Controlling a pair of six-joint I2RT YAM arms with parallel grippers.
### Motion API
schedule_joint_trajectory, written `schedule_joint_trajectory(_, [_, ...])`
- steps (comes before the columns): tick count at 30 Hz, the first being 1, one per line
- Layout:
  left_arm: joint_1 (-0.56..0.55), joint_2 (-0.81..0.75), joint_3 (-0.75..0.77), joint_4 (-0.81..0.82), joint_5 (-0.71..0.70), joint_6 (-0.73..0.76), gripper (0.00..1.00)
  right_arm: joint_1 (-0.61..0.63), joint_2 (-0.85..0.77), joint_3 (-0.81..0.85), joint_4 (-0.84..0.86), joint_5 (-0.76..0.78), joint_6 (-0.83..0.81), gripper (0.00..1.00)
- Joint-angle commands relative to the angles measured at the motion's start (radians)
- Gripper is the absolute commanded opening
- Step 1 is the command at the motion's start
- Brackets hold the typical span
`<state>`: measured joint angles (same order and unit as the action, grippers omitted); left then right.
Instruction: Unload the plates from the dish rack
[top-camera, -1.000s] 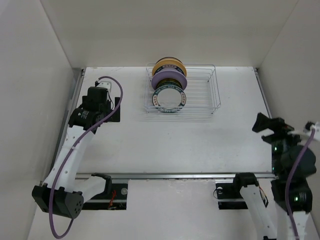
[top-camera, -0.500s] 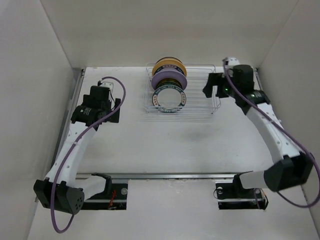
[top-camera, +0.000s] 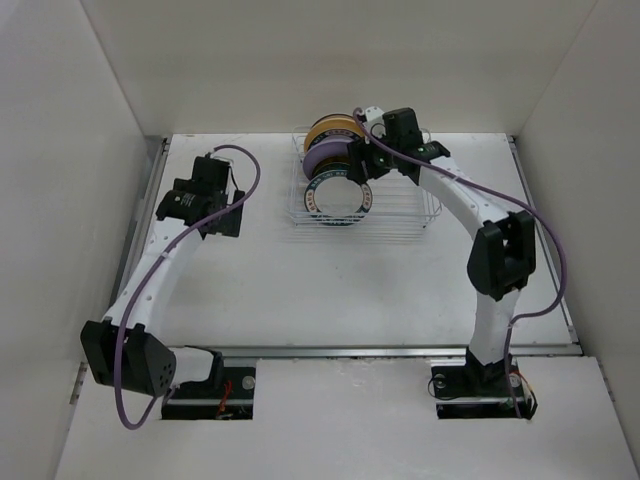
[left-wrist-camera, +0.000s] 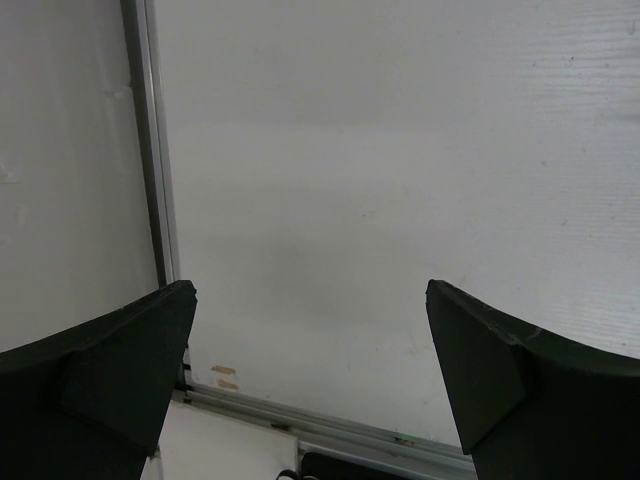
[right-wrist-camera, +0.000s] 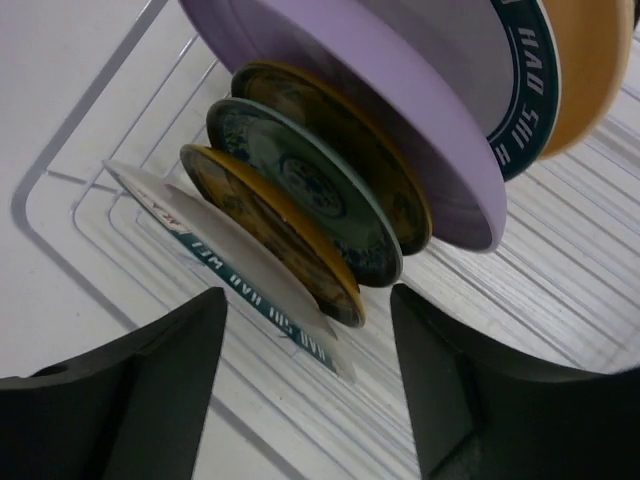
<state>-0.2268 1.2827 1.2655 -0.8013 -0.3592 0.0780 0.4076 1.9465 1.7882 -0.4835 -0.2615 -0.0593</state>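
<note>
The dish rack (top-camera: 405, 190) stands at the back middle of the table with several plates upright in its left half. From the back I see a tan-yellow plate (top-camera: 338, 128), a lavender plate (top-camera: 335, 155) and a white plate with a teal rim (top-camera: 338, 195) in front. My right gripper (top-camera: 362, 168) is open just right of the plates' edges, above the rack bars. In the right wrist view it (right-wrist-camera: 308, 300) faces the teal-rimmed plate (right-wrist-camera: 240, 270), a gold-patterned plate (right-wrist-camera: 270, 215), the lavender plate (right-wrist-camera: 400, 90) and the rack bars (right-wrist-camera: 560, 270), and holds nothing. My left gripper (top-camera: 222, 218) is open and empty.
The left wrist view shows the left gripper (left-wrist-camera: 310, 290) over bare white table beside a metal rail (left-wrist-camera: 160, 200) at the table's left edge. White walls enclose the table on the left, back and right. The right half of the rack holds no plates.
My right arm has swung from the table's right side up to the rack and now points at the plates. My left gripper has shifted slightly toward the back.
</note>
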Motion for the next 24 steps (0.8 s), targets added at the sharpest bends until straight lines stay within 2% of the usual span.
schedule_joint_trajectory(1, [0.007,0.018,0.044,-0.016,-0.043,0.020,1.00,0.006,0.037,0.091,0.039,-0.079,-0.025,0.70])
schedule_joint_trajectory(2, [0.007,0.018,0.044,-0.016,-0.053,0.020,1.00,0.007,0.055,0.103,0.039,-0.090,-0.025,0.64])
schedule_joint_trajectory(3, [0.007,0.018,0.044,-0.016,-0.053,0.020,1.00,0.007,0.055,0.103,0.039,-0.090,-0.036,0.50])
schedule_joint_trajectory(4, [0.007,0.027,0.044,-0.016,-0.064,0.020,1.00,0.016,0.068,0.103,0.039,-0.090,-0.036,0.45])
schedule_joint_trajectory(5, [0.007,0.027,0.044,-0.007,-0.064,0.020,1.00,0.026,0.068,0.103,0.039,-0.090,-0.045,0.42])
schedule_joint_trajectory(9, [0.007,0.037,0.054,-0.007,-0.086,0.020,1.00,0.036,0.078,0.094,0.029,-0.050,-0.071,0.42])
schedule_joint_trajectory(13, [0.007,0.046,0.072,-0.007,-0.124,0.008,1.00,0.036,0.066,0.083,0.029,-0.001,-0.102,0.21])
schedule_joint_trajectory(14, [0.007,0.046,0.072,-0.007,-0.124,-0.001,1.00,0.036,0.051,0.083,0.029,0.010,-0.102,0.12])
schedule_joint_trajectory(17, [0.007,0.046,0.072,-0.007,-0.124,-0.001,1.00,0.056,-0.001,0.074,0.049,0.086,-0.131,0.02])
schedule_joint_trajectory(24, [0.007,0.014,0.072,-0.007,-0.106,-0.011,1.00,0.099,-0.150,0.002,0.129,0.267,-0.227,0.00])
